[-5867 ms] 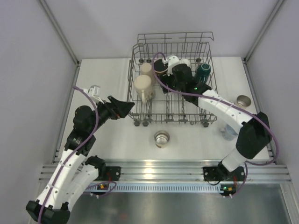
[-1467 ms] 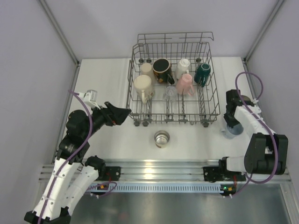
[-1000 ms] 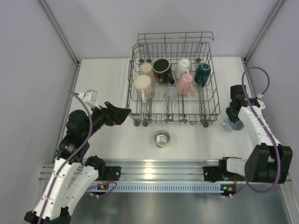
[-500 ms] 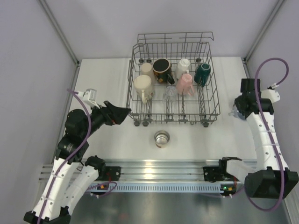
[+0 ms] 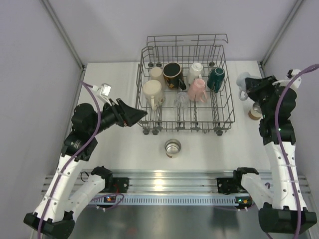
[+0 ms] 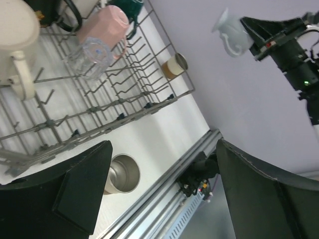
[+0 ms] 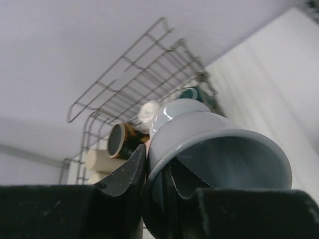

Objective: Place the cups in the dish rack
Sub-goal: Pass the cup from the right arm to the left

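Rack (image 5: pixel 174 124) holding seven cups (image 5: pixel 152 92), cream, black, white, pink, green, clear; right jaws clenched on pale cup (image 5: pixel 243 79), raised right of rack; left jaws released; steel cup (image 5: pixel 172 147) on counter (image 5: pixel 114 79)

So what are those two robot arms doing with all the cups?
They are loading cups into the dish rack, which already holds several cups. The right gripper is pinching a pale grey cup by its rim and holding it up in the air, just to the right of the rack. The left gripper is open and empty, hovering by the rack's left side. A steel cup and a brown-banded cup are on the table, not yet loaded.
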`<state>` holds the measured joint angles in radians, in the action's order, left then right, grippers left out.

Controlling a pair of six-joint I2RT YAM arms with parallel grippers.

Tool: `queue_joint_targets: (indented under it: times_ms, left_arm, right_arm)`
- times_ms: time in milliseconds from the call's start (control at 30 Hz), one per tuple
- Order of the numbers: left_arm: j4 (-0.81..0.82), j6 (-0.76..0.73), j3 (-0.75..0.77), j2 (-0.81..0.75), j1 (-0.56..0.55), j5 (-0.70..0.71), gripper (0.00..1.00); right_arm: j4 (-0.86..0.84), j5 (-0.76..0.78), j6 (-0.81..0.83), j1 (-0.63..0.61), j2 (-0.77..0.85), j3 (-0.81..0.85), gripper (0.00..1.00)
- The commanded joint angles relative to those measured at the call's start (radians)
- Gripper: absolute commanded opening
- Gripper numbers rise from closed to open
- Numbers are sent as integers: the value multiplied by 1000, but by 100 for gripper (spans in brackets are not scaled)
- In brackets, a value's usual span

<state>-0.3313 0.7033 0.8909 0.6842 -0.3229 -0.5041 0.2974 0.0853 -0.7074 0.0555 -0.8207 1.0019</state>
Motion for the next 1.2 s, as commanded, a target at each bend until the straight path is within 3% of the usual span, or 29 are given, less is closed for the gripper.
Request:
queue_joint_targets:
  times_ms: [0,133,333,367,533,733,1167]
  left_arm:
    - [197,71,36,46,-2,-158,90]
    - [372,131,14,71,-2,-198,90]
    - [520,188,23,146,-4,-208,87]
    - [541,194,22,168,-5,-217,87]
    - [639,242,29,231,-22,-248,86]
    - [690,239,51,308,-76,-234,84]
    - [739,180,125,457,-179,-194,82]
  right_arm:
    - [-479,-425,-19,4,-32,-19,0]
    - [-783,-544,-174,-55,-96,-83,0]
    - [-1117,-480,-187,-382,-161,-140,0]
    - [-1246,-464,-214,-438,-188,-154,0]
    - [-1523,-461,-268,-542,-297,-171,0]
    - [-1662,-461,-290,-609,-409,-146,0]
    - [-1724,-432,-303,-632,-465,-175,0]
